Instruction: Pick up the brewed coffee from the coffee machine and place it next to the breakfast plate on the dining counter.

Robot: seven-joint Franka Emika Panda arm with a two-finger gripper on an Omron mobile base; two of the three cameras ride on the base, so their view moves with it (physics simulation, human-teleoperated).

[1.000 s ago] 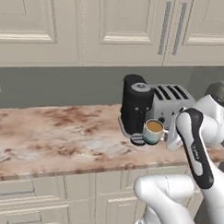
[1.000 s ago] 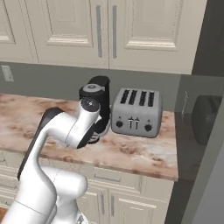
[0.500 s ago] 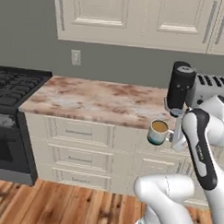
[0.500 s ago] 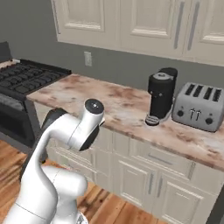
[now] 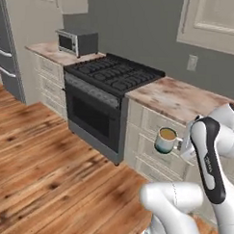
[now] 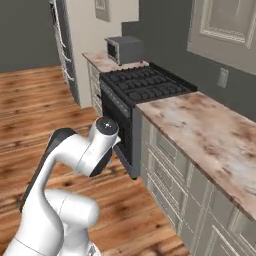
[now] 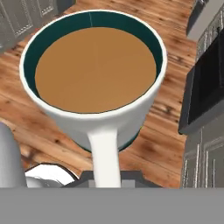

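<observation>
We carry the mug by its handle, the end effector clamped on that handle alone, so the cup hangs out in the air in front of the cream cabinets, below the marble tabletop and well above the wooden floor. In the hand view the coffee stands high in the cup, close under the rim. We judge that a sharp turn or stop of the base could slop it over, or let the mug twist in so narrow a grip. Beside the mug, the cabinet fronts and the tabletop's edge are near enough to strike. Beyond them the black stove juts out. Farther from the mug, the floor gives wide room to move.
</observation>
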